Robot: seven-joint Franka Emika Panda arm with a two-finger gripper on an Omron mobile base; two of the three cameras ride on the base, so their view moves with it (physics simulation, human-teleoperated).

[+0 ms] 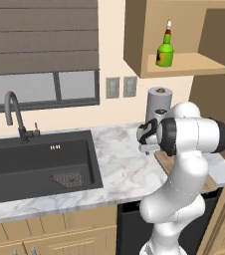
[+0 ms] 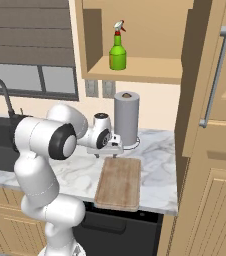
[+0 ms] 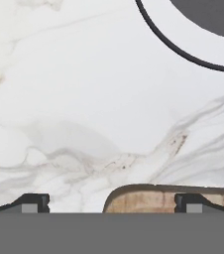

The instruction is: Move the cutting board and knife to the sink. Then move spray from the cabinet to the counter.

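The light-brown cutting board [image 2: 119, 184] lies flat on the white marble counter [image 1: 119, 164], reaching to the counter's front edge right of the sink. My gripper [image 2: 107, 153] hangs open just above the board's far end, pointing down. In the hand view the board's rounded corner [image 3: 143, 197] sits between the spread fingertips [image 3: 188, 202], with nothing held. The black sink [image 1: 35, 159] with its gooseneck faucet [image 1: 12, 107] is at the left. The green spray [image 2: 117, 47] stands upright in the doorless cabinet niche [image 2: 145, 70] above. The knife is out of view.
A tall grey paper towel roll [image 2: 126, 120] stands on a white round base [image 3: 183, 44] right behind the board's far end, close to my hand. A tall panelled cabinet with a bar handle [image 2: 215, 75] walls off the right. A drain grid [image 1: 67, 178] lies in the basin.
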